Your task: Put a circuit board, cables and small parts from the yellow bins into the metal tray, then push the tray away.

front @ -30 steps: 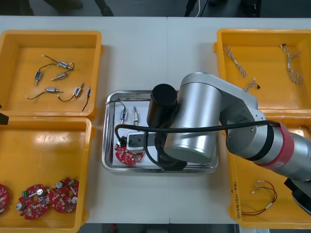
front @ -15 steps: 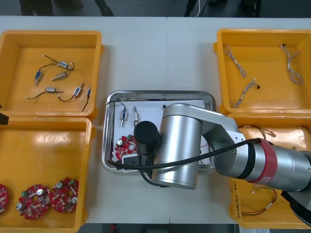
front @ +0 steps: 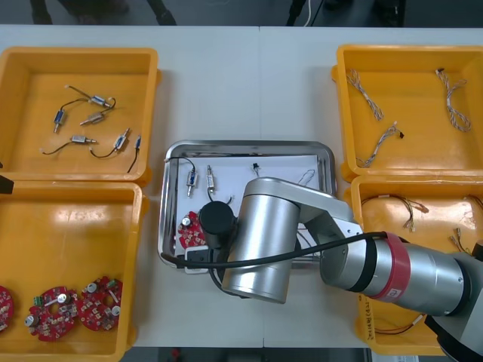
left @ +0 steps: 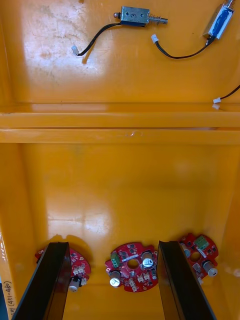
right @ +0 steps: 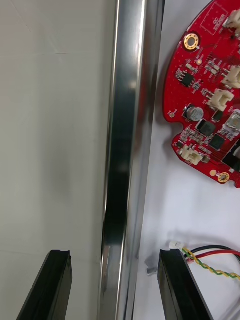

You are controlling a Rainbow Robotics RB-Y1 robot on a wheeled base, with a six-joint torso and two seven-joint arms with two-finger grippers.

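**Right gripper (right: 115,252) straddles the metal tray (right: 125,125) rim, fingers apart**

Right gripper's two black fingers stand wide apart and clamp nothing: one hangs over the bare table (right: 50,125), the other sits inside the tray, with the shiny rim running between them. Just beside the inner finger lies the end of a red and yellow cable (right: 210,252) on the tray's white floor. Farther from the fingers lies a round red circuit board (right: 210,90), close to the rim.

From above, the right arm (front: 264,241) reaches across the tray's near left corner and hides the gripper. The board shows at the arm's edge, and two small metal parts (front: 200,179) lie side by side towards the tray's far left.

Left gripper (left: 112,245) is also open and holds nothing. It hovers over the near left yellow bin (left: 125,190), where three more circuit boards (left: 131,260) lie in a row under the fingertips. The far left bin (front: 79,54) holds small metal parts with black leads. On the right, the far bin (front: 411,83) holds twisted cables, and the near bin (front: 438,219) holds red and yellow ones.
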